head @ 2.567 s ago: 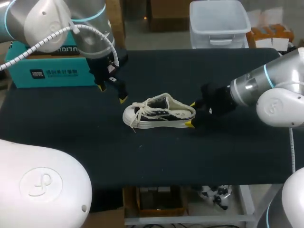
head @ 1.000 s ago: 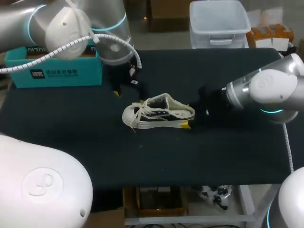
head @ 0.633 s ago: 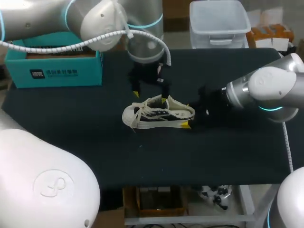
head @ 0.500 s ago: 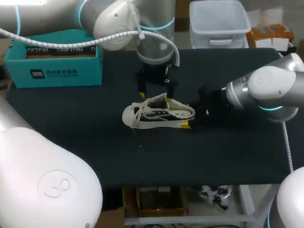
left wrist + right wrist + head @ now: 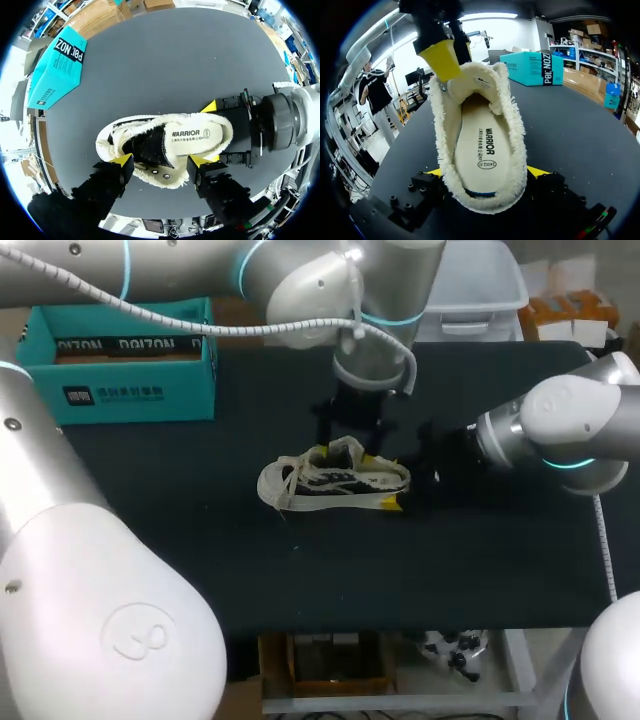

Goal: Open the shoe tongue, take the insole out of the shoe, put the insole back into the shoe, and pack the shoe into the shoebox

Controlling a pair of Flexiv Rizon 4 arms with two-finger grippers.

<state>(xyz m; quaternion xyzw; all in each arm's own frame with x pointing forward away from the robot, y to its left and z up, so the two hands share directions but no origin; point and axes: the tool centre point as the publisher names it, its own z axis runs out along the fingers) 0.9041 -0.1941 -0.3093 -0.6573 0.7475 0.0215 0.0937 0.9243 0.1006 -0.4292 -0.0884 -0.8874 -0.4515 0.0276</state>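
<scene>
Item: black-topped table (image 5: 200,550), work surface carrying all that follows. Item: left arm (image 5: 300,280), entering from the left and reaching past the middle so that its wrist stands over the shoe. Item: right arm (image 5: 560,430), coming in low from the right, level with the table, suited to a grasp from behind the heel. Item: teal shoebox (image 5: 130,360), lid off, at the far left corner, well apart from the shoe; judged parked there as the final destination, out of the working area. Item: low-top shoe (image 5: 335,478), black canvas with white laces and fleece lining, upright on its sole near the table's middle, toe to the left, heel to the right. Item: right gripper (image 5: 400,482), fingers pressed against the heel from its two sides, one yellow tip at each flank; judged a bracing hold, keeping the shoe from sliding while the other arm works. Item: left gripper (image 5: 160,161), fingers spread, nothing held, poised above the shoe's opening with one tip close against the lining by the tongue; judged placed to draw the tongue open. Item: tongue (image 5: 148,145), dark, lying forward of the opening under the laces, not yet pulled back. Item: insole (image 5: 481,142), cream, printed, flat in the shoe's bed, not yet taken out.
</scene>
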